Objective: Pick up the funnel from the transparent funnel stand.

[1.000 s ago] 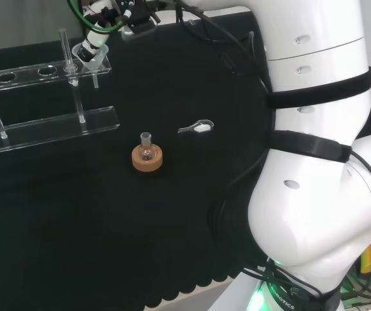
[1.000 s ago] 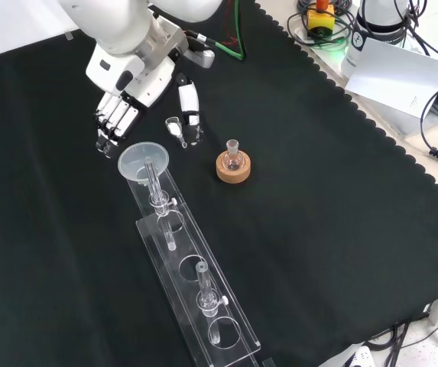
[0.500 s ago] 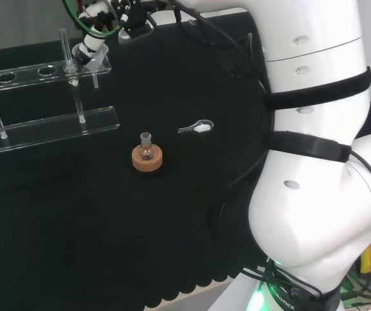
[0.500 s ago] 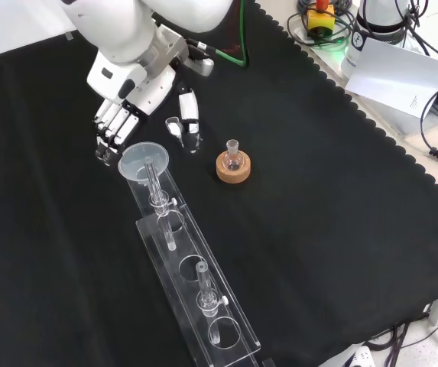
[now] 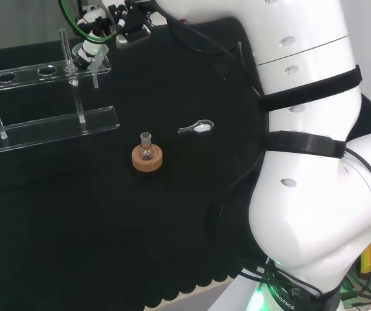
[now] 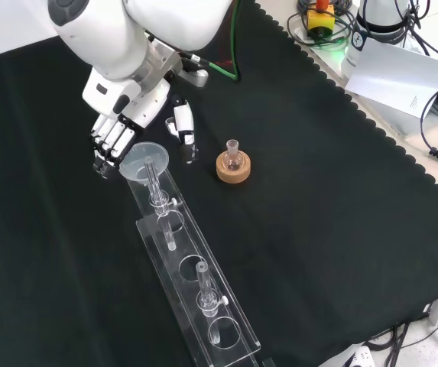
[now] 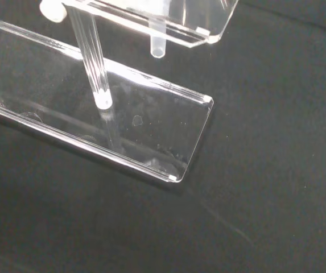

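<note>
In the front view the hand (image 6: 115,138) is hanging over the far end of the clear funnel stand (image 6: 192,277), with its fingers (image 6: 104,147) spread and only slightly bent at about ten o'clock from the funnel (image 6: 144,160) and its thumb (image 6: 183,125) reaching down at about two o'clock from it. The fingers and thumb are standing on either side of the funnel's wide mouth, and the hand is holding nothing; whether any fingertip is touching the rim cannot be told. The funnel is sitting upright in the end hole of the stand's upper plate, its stem pointing down through it, as the wrist view shows (image 7: 158,44) above the stand's base plate (image 7: 151,131).

In the head view the hand (image 5: 101,32) is hovering at the twelve o'clock side of the table (image 5: 56,214), right above the funnel (image 5: 89,59). A small flask on a cork ring (image 6: 233,165) is standing at about three o'clock from the funnel in the front view, well apart from the stand. A small clear scoop (image 5: 197,127) is lying on the cloth at about two o'clock from the flask in the head view.
</note>
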Tool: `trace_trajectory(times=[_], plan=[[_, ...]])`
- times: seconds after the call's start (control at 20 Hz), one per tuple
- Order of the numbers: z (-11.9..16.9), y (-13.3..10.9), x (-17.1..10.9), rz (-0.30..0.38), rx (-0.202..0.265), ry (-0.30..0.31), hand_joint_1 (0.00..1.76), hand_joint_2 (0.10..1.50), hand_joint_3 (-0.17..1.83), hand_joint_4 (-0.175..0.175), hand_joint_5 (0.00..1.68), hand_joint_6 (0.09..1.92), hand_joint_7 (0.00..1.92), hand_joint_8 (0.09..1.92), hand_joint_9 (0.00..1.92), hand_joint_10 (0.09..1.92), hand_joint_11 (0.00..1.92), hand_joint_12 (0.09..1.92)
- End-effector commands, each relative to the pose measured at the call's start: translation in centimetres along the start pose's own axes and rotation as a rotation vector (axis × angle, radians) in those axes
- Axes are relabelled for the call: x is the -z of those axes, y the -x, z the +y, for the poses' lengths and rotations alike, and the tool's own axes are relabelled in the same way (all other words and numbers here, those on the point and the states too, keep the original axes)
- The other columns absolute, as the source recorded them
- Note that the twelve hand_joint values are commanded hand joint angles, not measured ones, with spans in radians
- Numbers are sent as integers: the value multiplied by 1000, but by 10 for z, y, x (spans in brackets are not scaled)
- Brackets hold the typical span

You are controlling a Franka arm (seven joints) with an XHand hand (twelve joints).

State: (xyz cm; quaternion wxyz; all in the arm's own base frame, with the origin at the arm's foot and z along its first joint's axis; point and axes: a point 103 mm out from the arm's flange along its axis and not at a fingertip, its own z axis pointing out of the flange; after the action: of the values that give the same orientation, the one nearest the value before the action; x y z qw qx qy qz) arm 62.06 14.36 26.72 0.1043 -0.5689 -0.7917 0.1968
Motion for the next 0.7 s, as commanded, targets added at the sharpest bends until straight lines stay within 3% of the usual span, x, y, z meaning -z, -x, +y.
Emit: trace_trajectory(times=[0.05,0.35,0.7], plan=[[6,3,-8,5,4,-19,428,777,76,-49,40,87,0,257,20,845,127,1451],[10,2,-9,4,6,-24,428,778,74,-50,45,87,0,254,27,852,129,1449],[14,-1,-7,-19,10,-39,452,790,68,-58,101,87,0,538,191,809,157,1436]])
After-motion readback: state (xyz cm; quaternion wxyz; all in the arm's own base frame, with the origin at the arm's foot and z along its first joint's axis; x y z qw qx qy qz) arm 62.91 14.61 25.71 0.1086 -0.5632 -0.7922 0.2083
